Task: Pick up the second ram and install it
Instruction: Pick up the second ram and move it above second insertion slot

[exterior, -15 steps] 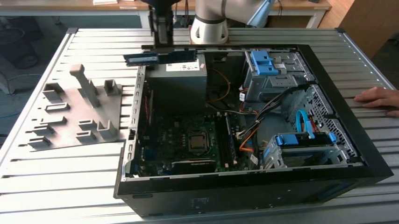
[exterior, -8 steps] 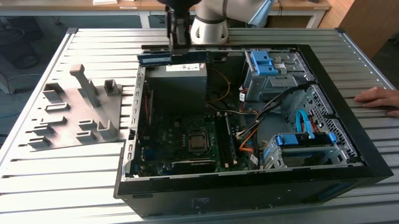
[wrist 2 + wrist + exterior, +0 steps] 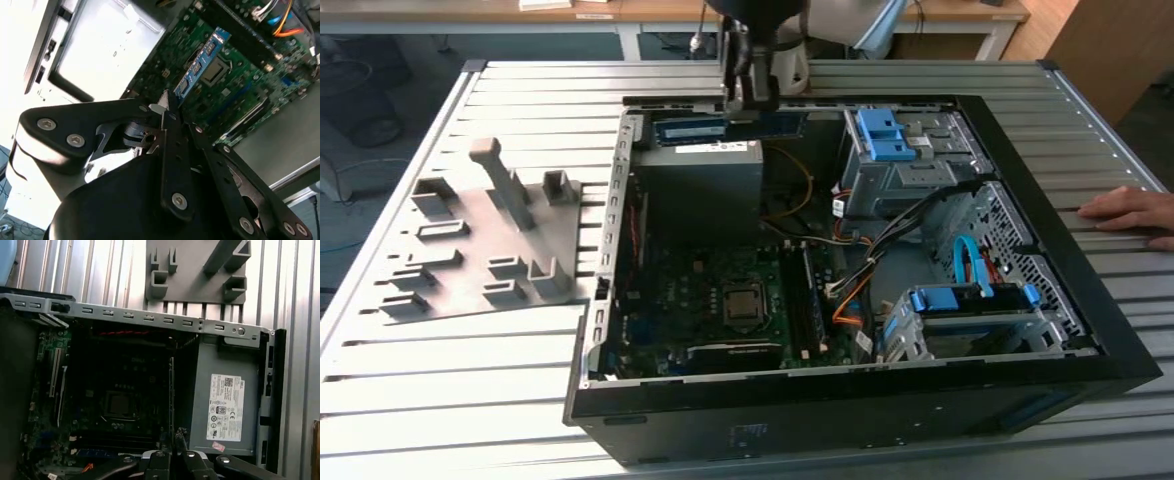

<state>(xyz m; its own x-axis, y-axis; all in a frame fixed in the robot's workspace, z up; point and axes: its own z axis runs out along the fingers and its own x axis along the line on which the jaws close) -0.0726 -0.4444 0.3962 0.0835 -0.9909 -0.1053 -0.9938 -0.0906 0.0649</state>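
The slatted worktop (image 3: 520, 400) is carrying everything. The black case (image 3: 854, 405) is lying open side up across the middle of it, reaching close to the worktop's edge nearest the exterior camera. Toward the worktop's edge on the exterior view's left, the grey tray (image 3: 467, 250) is lying flat, apart from the case.

Inside the case, the grey power supply (image 3: 700, 170) is sitting in the far corner on the exterior view's left. The green motherboard (image 3: 707, 290) is spreading out on the nearer side of it, with the processor (image 3: 744, 305) showing near its middle. A person's hand (image 3: 1131, 212) is resting on the worktop just beside the case, toward the edge on the exterior view's right.

Now me: I'm hanging over the case's far wall, right above the power supply, and my pincer (image 3: 750, 100) is clamped tight on the ram (image 3: 707, 127). I'm gripping it by its upper long edge, so it's hanging level with its length running along that far wall, clear of the motherboard. In the second wrist view my fingers (image 3: 175, 160) are pinching together on the stick, and its blue-labelled face is reaching out over the motherboard.
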